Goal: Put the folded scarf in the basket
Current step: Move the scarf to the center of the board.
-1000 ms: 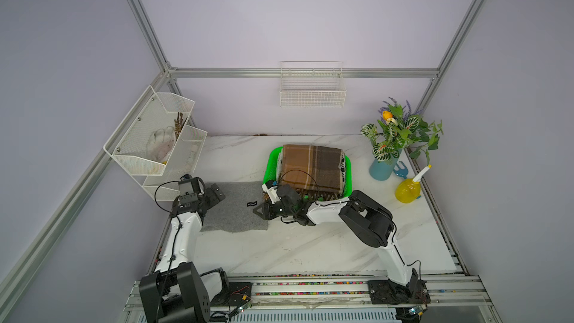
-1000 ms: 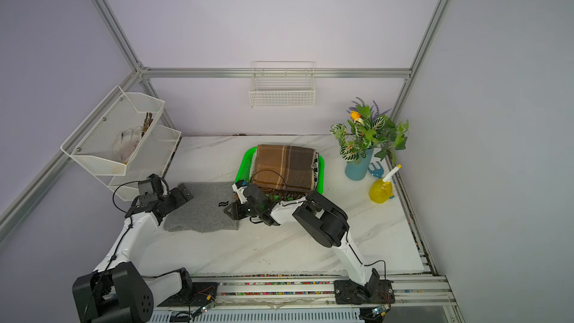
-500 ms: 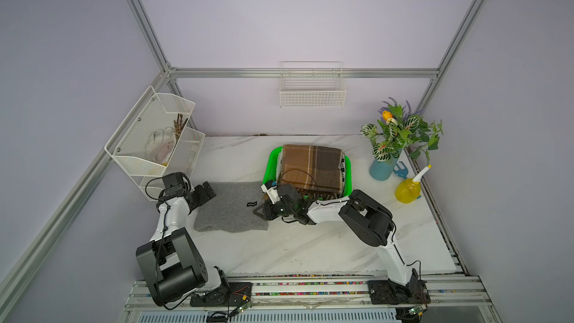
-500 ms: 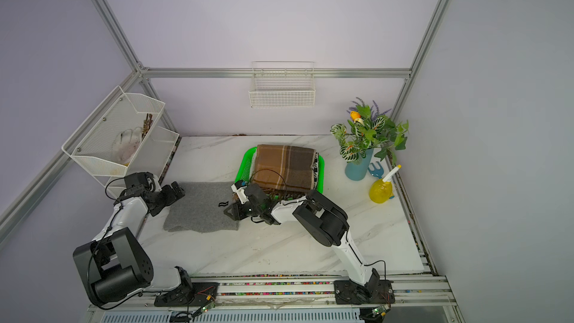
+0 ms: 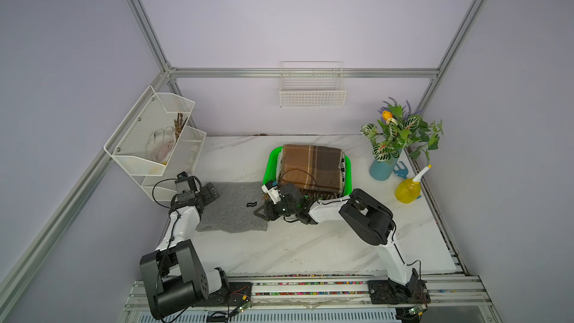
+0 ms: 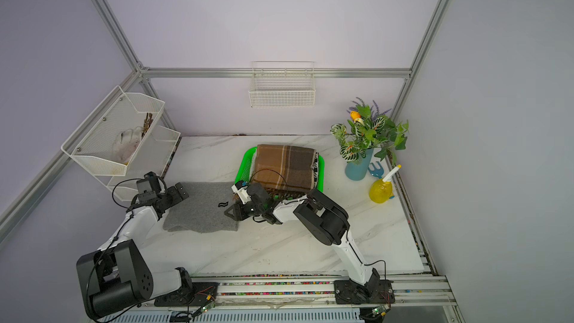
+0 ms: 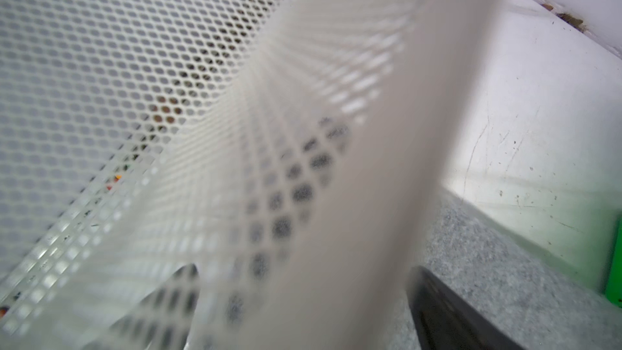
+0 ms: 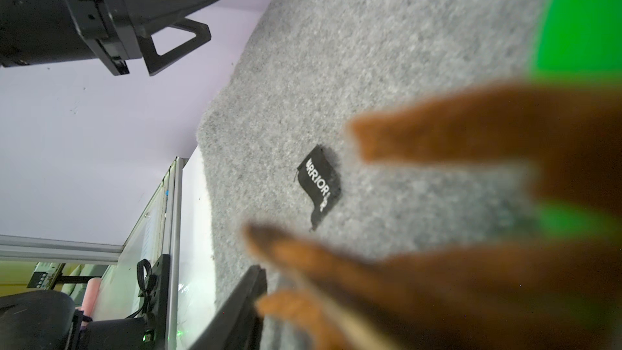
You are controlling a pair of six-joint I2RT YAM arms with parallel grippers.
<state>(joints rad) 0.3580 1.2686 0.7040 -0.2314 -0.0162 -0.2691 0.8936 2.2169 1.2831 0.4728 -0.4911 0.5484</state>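
Brown plaid scarf (image 5: 312, 167) lies on the green basket (image 5: 269, 164), just behind the right tool (image 5: 261, 212), whose grip cannot be told; left tool (image 5: 212, 192) spread open, empty, by grey cloth (image 5: 233, 215).

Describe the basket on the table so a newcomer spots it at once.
On the white marble table, look centre-back. The basket is bright green plastic, holding a brown plaid scarf; the wall basket and mesh shelf are white.

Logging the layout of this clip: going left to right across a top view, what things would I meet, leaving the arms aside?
White mesh shelf → grey folded cloth → green basket → blue vase → yellow spray bottle.
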